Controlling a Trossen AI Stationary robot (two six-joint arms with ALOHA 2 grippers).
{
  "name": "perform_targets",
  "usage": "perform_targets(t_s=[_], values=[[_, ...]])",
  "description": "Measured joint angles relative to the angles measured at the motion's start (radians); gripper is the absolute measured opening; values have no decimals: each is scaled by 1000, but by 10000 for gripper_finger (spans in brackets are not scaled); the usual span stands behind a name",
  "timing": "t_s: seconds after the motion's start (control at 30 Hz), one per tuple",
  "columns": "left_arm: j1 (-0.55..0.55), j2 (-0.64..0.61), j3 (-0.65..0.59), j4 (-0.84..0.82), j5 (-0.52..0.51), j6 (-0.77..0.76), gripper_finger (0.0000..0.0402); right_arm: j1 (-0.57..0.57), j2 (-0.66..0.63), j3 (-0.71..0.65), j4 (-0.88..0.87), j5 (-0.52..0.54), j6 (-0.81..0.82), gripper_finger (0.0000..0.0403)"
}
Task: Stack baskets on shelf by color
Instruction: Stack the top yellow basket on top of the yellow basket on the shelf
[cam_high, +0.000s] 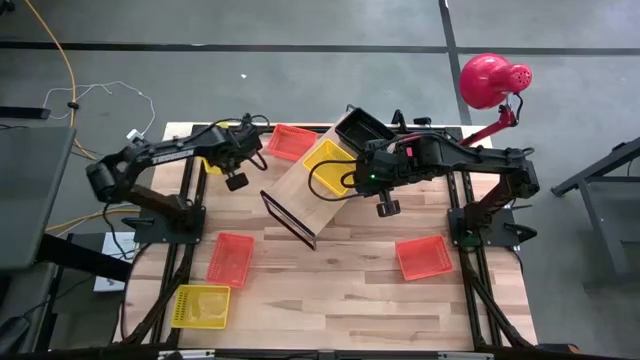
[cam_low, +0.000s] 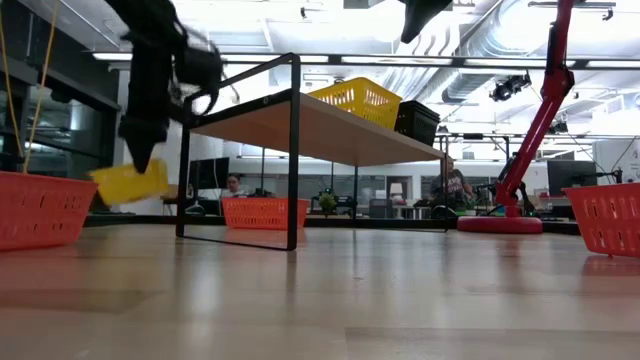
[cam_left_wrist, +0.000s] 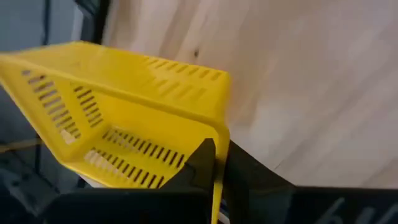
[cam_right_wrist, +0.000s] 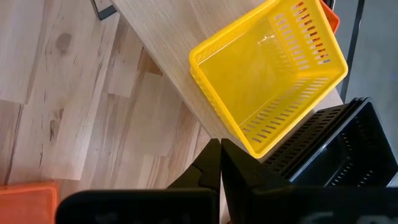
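Note:
My left gripper is shut on a yellow mesh basket, which shows in the low view as a yellow basket in the air near the table's far left. The shelf, a light-wood board on a black wire frame, stands at the middle of the table. A second yellow basket and a black basket rest on the board. My right gripper hovers shut above the board beside them, touching nothing. My left gripper pinches the yellow basket's side wall at its rim near a corner, one finger inside the basket and the other outside. In the low view the basket hangs tilted below the gripper, lifted clear of the table.
An orange basket lies by the shelf's far left side. Two more orange baskets and a yellow basket sit on the near half of the table. A red lamp stands at the far right corner.

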Motion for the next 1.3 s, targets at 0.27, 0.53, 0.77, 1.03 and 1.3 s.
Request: perform_targets(t_s=[0.27, 0.53, 0.77, 1.03, 1.3], values=[[-233, -196, 118, -35, -90, -3, 1, 45, -24, 1, 12, 35, -20, 0], [-530, -235, 284, -30, -332, 283, 0, 75, -51, 1, 37, 38, -24, 0], [-680, -193, 319, 29, -448, 1008, 0, 79, -63, 1, 57, 38, -23, 0], [-661, -70, 319, 226, -567, 1437, 0, 78, -66, 1, 70, 38, -24, 0], [-595, 93, 319, 483, -540, 1774, 0, 78, -70, 1, 70, 38, -17, 0]])
